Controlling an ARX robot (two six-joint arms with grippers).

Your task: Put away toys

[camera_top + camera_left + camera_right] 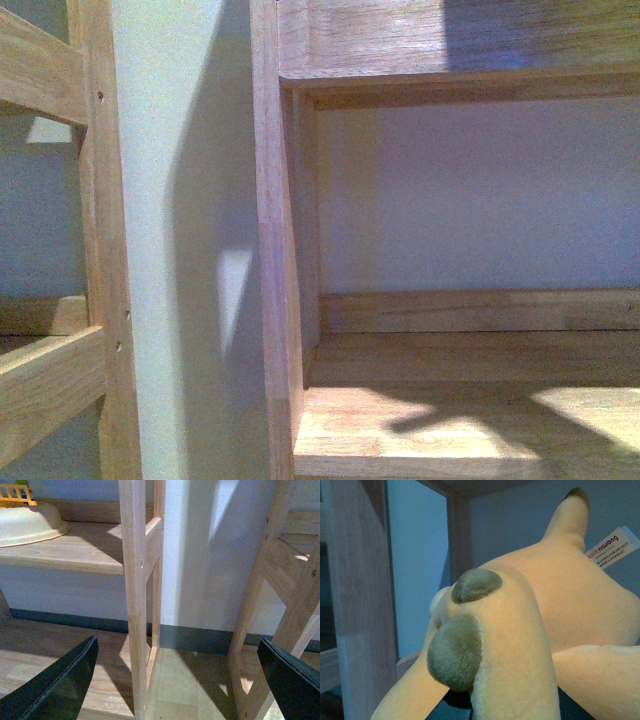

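The yellow-orange plush toy (530, 610) fills the right wrist view, with brownish patches, a pointed ear and a white tag (612, 546). My right gripper (505, 707) is shut on the plush toy; its dark fingers are almost wholly hidden under the plush. A wooden shelf post (362, 595) and a blue-grey wall stand behind the toy. My left gripper (180, 680) is open and empty; its two black fingers (60, 685) show on either side of a wooden upright (135, 595), above a wooden floor. Neither arm nor the toy shows in the front view.
The front view shows a wooden shelf unit close up, with a side panel (275, 250) and a sunlit shelf board (460, 430). A second wooden frame (100, 240) stands at the left. In the left wrist view a cream bowl (27, 525) and an orange toy (15, 494) sit on a shelf.
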